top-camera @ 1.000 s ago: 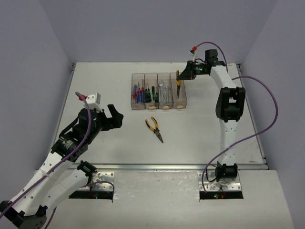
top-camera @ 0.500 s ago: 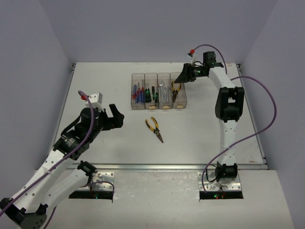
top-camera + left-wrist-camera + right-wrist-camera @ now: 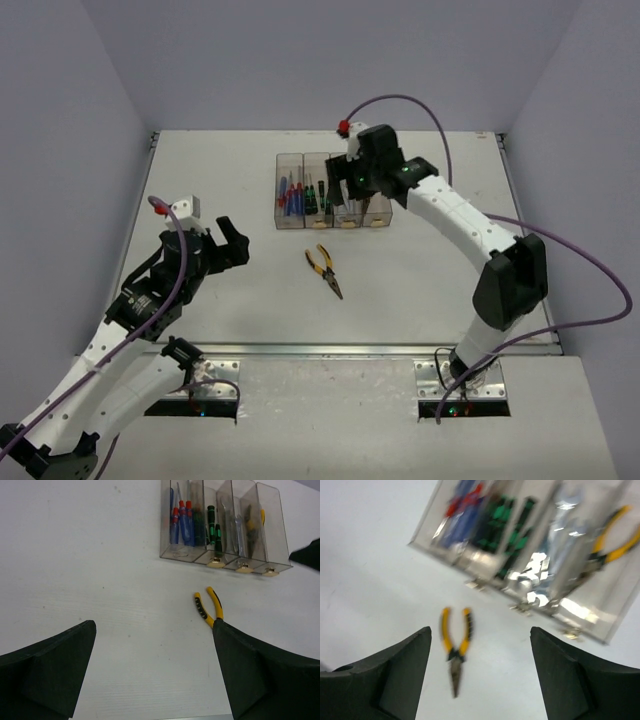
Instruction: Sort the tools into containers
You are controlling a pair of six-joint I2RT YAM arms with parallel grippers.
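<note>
Nearly done: screwdrivers (image 3: pixel 290 192), wrenches (image 3: pixel 238 522) and one pair of pliers (image 3: pixel 612 542) are lying in the containers (image 3: pixel 290 157), while the last pliers (image 3: pixel 325 268) are waiting on the surface (image 3: pixel 450 270) nearby. The left fingers (image 3: pixel 55 665) and right fingers (image 3: pixel 395 675) are gaping open, holding nothing.

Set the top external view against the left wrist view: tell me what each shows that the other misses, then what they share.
Only top external: both arms whole, the right arm stretched over the bins, the purple cables and the walls.

Only left wrist: the pliers in the end bin, which the right arm covers from above, and a close look through the open left pincer.

Both: the loose pliers on the table, the bins and the screwdrivers.
</note>
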